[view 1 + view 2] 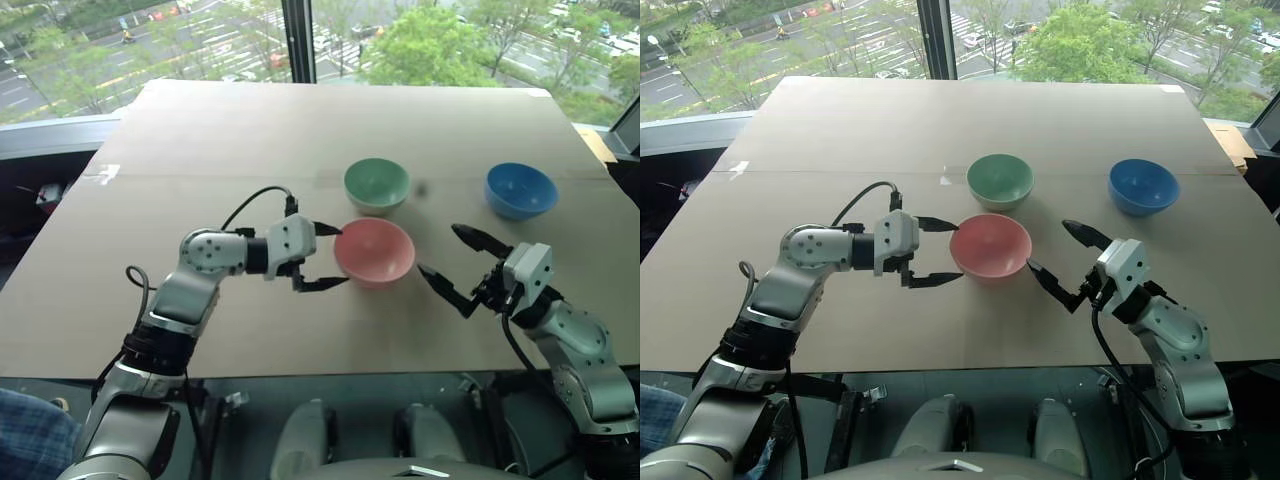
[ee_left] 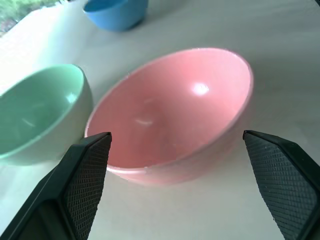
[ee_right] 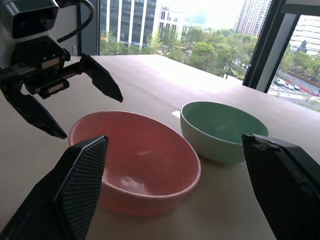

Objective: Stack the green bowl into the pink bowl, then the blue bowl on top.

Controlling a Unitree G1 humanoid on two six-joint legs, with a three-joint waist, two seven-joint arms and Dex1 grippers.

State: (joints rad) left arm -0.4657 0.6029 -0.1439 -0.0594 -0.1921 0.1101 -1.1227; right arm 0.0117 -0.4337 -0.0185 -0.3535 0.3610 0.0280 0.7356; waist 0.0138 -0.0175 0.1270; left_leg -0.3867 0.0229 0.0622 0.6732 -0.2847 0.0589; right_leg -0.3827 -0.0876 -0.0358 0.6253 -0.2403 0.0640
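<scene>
Pink bowl (image 1: 374, 251) is sitting on the surface (image 1: 200, 150) between two hands: the left hand (image 1: 327, 256), open and empty, is pointing sideways at its rim, and the right hand (image 1: 452, 258) is waiting open beside it. One green bowl (image 1: 376, 185) is standing just behind, one blue bowl (image 1: 521, 190) farther right.

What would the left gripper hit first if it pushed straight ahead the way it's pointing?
Most likely the pink bowl: the open left gripper points at its near rim, fingers either side. Depth is unclear.
</scene>
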